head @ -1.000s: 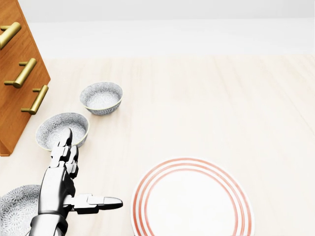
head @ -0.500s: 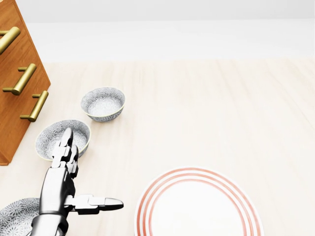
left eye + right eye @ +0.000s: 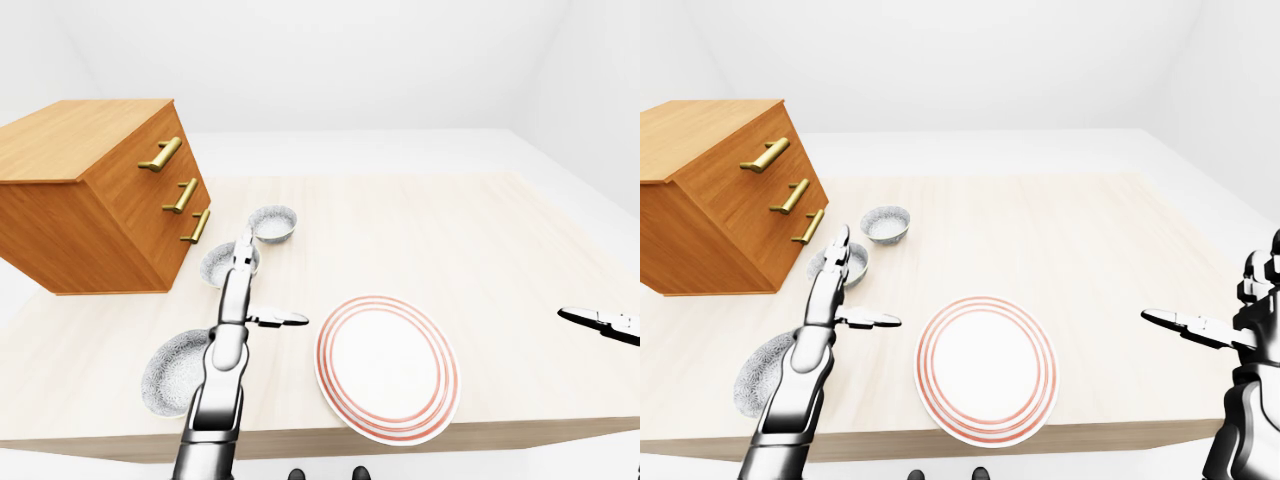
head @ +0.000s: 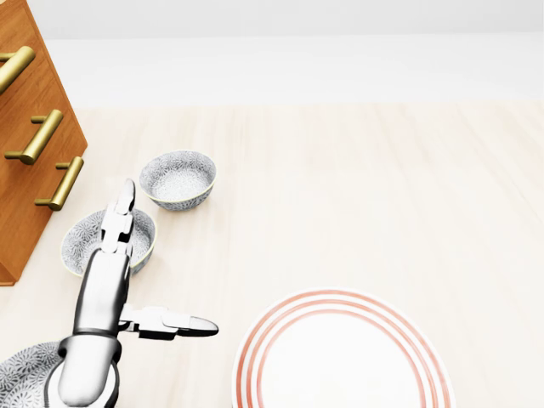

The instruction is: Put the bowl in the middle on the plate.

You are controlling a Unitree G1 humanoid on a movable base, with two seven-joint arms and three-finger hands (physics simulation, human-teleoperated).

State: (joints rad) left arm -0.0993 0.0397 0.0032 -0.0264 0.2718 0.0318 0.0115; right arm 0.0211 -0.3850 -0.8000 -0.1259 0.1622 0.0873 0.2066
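Observation:
Three grey patterned bowls stand in a slanted row at the left of the head view: the far bowl [image 4: 178,178], the middle bowl [image 4: 82,243] and the near bowl [image 4: 19,380] at the bottom left corner. The red-ringed white plate [image 4: 340,357] lies at the bottom, right of the row. My left hand [image 4: 167,257] is open. Its straight fingers [image 4: 119,223] reach over the middle bowl, and its thumb [image 4: 183,323] points right toward the plate. The hand hides part of that bowl. My right hand [image 3: 1215,305] hovers open far right of the plate.
A wooden drawer chest [image 4: 34,127] with brass handles stands on the table just left of the bowls. The light wooden table [image 3: 1090,240] stretches right and up from the plate. Its near edge [image 3: 1090,432] runs just below the plate.
The camera shifted a little early on, sliding things down the view. Since then my left hand has stretched up the view, its fingertips now past the middle bowl's far rim.

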